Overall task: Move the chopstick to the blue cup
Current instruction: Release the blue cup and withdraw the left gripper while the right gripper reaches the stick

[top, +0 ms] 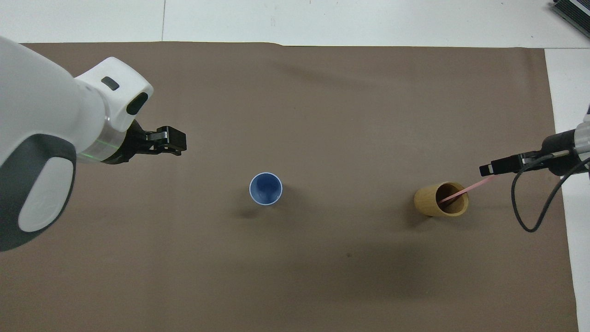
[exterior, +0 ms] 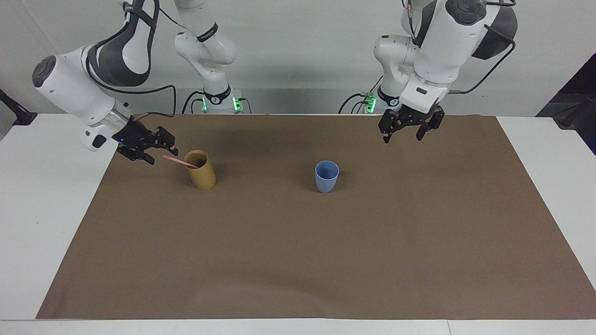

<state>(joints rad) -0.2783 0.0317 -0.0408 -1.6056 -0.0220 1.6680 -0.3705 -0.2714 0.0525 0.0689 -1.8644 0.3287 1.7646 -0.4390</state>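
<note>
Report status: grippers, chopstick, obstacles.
Left gripper open, raised, drawing back. Right gripper at chopstick tip. Chopstick leaning in bamboo cup. Blue cup unobstructed.

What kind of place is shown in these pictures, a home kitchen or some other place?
Probably a robotics lab, not a kitchen: two robot arms stand at a white table with a brown mat, against a bare wall. Only a tan cup and blue cup stand there.

Matt brown paper mat [exterior: 298, 260]; smooth plastic blue cup [exterior: 326, 177]; bamboo-like tan cup [exterior: 201, 170].
</note>
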